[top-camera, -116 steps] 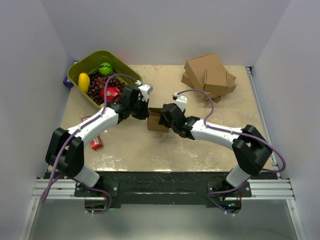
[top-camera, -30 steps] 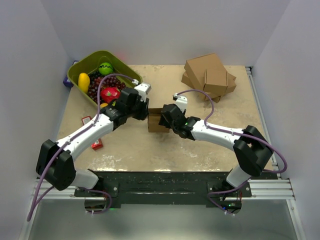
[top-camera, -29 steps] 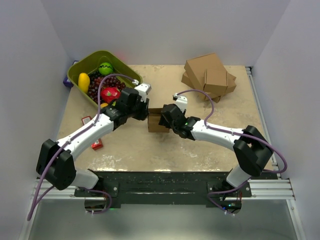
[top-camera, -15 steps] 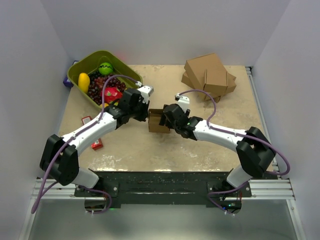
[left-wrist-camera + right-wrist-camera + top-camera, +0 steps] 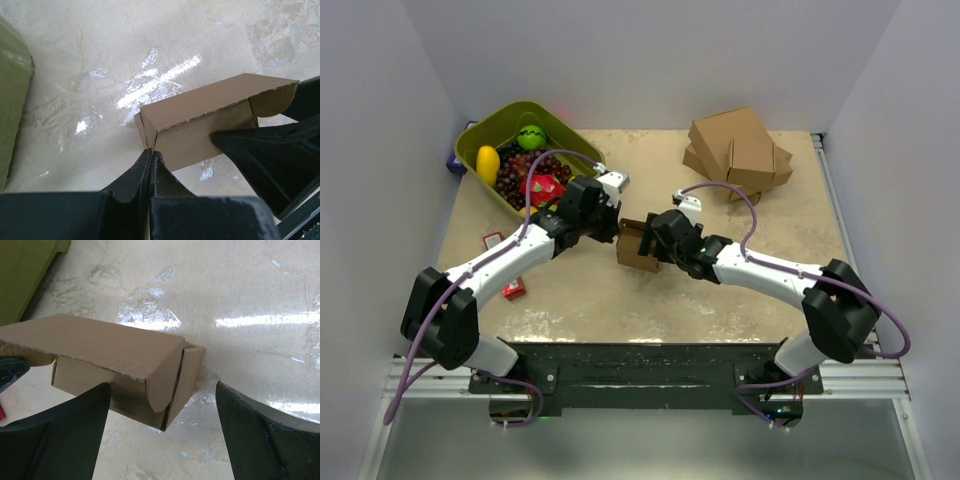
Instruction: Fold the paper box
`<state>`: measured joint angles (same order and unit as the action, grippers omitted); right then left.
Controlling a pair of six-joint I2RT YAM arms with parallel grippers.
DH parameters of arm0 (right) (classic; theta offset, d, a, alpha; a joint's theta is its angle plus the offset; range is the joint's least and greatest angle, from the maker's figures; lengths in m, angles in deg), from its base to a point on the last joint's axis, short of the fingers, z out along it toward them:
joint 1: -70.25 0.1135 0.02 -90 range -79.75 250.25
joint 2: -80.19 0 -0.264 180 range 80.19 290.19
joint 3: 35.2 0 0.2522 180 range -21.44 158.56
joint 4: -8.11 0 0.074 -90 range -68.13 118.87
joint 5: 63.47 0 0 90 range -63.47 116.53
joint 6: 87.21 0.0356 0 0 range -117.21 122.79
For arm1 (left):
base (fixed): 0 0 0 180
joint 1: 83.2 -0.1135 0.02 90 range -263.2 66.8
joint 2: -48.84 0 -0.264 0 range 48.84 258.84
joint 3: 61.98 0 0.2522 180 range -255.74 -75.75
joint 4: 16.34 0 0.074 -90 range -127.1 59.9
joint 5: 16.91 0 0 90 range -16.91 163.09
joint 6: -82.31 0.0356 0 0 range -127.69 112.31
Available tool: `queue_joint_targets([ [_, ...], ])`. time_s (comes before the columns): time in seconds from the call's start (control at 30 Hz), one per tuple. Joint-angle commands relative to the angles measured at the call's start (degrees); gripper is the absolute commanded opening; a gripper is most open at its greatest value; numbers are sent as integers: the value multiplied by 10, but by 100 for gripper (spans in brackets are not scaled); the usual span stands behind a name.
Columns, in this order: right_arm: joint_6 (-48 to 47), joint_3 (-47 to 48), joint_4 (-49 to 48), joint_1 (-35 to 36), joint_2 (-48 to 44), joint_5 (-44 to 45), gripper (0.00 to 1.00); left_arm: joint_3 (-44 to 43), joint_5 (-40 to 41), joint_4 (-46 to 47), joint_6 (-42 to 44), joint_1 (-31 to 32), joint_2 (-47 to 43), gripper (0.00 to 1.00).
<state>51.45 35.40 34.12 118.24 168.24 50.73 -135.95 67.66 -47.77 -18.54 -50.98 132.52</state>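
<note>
Plainly, the small, brown, creased kraft-cardboard paper box is held up off the pale tabletop, between the two sets of fingers. The left fingers are pressed together, their tips set against a corner seam at one end of the box. Whether a thin cardboard edge is nipped between them cannot be told. The right fingers are spread wide apart with nothing clamped, and the opposite end of the box sits just ahead of them, framed by the gap.

The box is judged to be very light and hollow, so it is likely to be pushed askew by any one-sided touch, and it is best braced from both ends. Its panels are thin. They are expected to stay stiff across the flat but to give readily at the scored creases, and a hard squeeze across the hollow body would probably crush it. At the end nearest the right fingers a flap is seen not fully tucked in. Hold is best taken on a single panel edge or flap, close to a crease, rather than around the whole body.
</note>
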Motion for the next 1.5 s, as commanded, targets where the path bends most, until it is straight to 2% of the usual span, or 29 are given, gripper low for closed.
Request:
queue_joint_targets([
  [0.0,35,-18,-34,0,-30,-23,89,-4,-15,11,11,-2,4,0],
  [0.47,68,-44,-85,0,-22,-33,89,-3,-30,13,8,-1,2,0],
  [0.87,62,-45,-62,0,-1,-18,73,-9,-65,26,-18,-2,-11,0],
  [1.27,54,-41,-54,0,10,-12,73,-15,-109,54,-47,-10,-11,0],
  [1.47,51,-42,-52,-1,6,-10,73,-12,-94,42,-37,-12,-6,0],
])
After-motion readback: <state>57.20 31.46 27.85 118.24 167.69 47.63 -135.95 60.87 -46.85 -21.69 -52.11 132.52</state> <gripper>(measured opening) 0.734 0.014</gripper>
